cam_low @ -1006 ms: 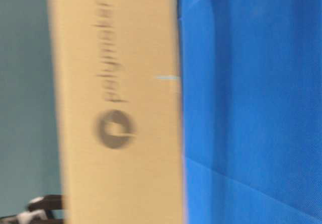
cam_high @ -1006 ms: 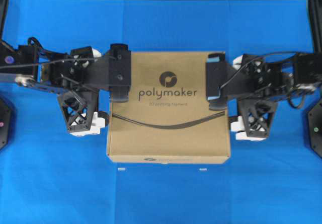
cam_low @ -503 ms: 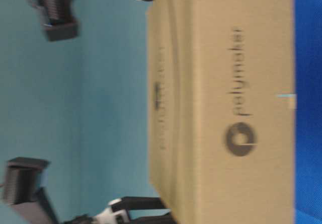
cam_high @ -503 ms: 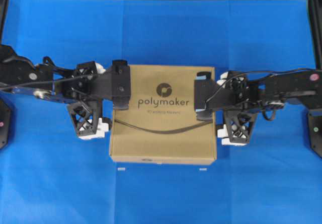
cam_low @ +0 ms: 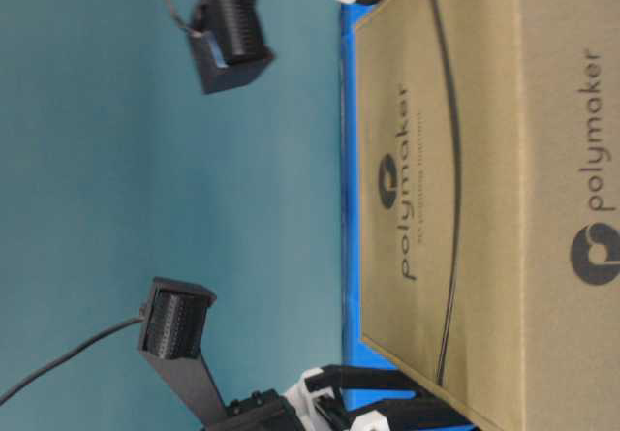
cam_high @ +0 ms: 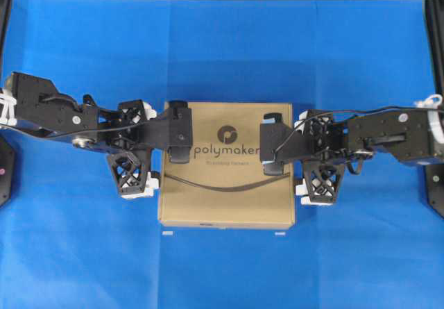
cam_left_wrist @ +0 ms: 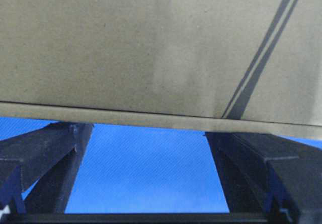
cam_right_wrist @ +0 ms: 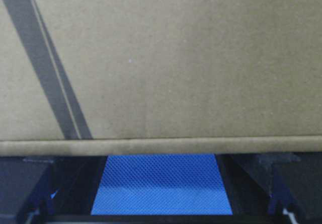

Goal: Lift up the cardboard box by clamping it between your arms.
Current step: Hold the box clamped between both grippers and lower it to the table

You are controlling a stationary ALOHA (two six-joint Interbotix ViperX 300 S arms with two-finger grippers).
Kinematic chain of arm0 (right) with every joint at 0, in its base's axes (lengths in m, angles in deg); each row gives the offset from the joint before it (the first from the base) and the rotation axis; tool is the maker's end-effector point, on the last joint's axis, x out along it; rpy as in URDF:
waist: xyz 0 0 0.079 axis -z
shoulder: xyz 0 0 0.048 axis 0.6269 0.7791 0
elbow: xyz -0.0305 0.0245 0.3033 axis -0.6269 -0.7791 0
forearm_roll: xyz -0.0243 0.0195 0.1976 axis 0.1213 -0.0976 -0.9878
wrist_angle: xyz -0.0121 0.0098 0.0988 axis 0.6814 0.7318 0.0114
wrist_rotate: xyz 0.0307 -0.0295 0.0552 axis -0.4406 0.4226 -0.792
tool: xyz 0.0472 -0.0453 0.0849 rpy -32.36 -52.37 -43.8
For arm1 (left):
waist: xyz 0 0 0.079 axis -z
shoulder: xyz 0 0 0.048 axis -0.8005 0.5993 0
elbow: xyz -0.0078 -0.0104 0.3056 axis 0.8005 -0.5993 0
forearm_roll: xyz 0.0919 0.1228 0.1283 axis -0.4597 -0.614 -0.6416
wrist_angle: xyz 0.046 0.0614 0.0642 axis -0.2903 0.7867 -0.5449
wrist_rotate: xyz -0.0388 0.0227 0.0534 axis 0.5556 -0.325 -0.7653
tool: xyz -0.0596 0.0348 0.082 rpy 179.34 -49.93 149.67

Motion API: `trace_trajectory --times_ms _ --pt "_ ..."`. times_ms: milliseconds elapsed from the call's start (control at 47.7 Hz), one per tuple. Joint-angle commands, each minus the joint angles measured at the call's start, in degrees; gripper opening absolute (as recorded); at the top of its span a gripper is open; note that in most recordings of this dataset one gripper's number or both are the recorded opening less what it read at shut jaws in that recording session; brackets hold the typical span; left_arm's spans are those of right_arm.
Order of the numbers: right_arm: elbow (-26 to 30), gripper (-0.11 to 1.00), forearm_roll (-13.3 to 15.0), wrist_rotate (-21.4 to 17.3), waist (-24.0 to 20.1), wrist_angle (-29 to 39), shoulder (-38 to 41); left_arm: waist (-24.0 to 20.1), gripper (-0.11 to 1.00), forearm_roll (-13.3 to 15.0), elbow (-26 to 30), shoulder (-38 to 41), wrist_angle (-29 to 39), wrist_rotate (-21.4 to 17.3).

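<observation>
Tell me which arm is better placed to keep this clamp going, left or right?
Neither: left gripper and right gripper press opposite edges of the polymaker box symmetrically, both wide open; the lift likely needs both.

I'm watching the box [cam_high: 225, 164] shrinking in the overhead view; a second ago it filled far more of the frame, so it is sitting lower now, nearer the blue cloth [cam_high: 222, 52]. Both arms are stretching out longer and flatter beside it, the left gripper [cam_high: 142, 177] and right gripper [cam_high: 309, 184] riding down with the box's side edges. In the table-level view the box is sliding away to the right, uncovering the teal wall [cam_low: 97, 160] and both wrist cameras.
</observation>
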Motion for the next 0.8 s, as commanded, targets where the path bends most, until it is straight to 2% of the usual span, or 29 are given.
trace_trajectory --times_ms 0,335,776 --pt "1.41 1.00 -0.18 -0.35 -0.26 -3.43 -0.09 -0.62 0.87 0.18 1.41 0.97 -3.08 2.37" --pt "0.44 1.00 0.00 -1.23 -0.26 -4.66 0.70 -0.44 0.87 0.18 0.88 0.53 -2.46 2.46" --pt "-4.57 1.00 -0.26 -2.37 -0.26 -8.70 -6.33 -0.26 0.87 0.18 -0.79 -2.64 -1.93 2.46"
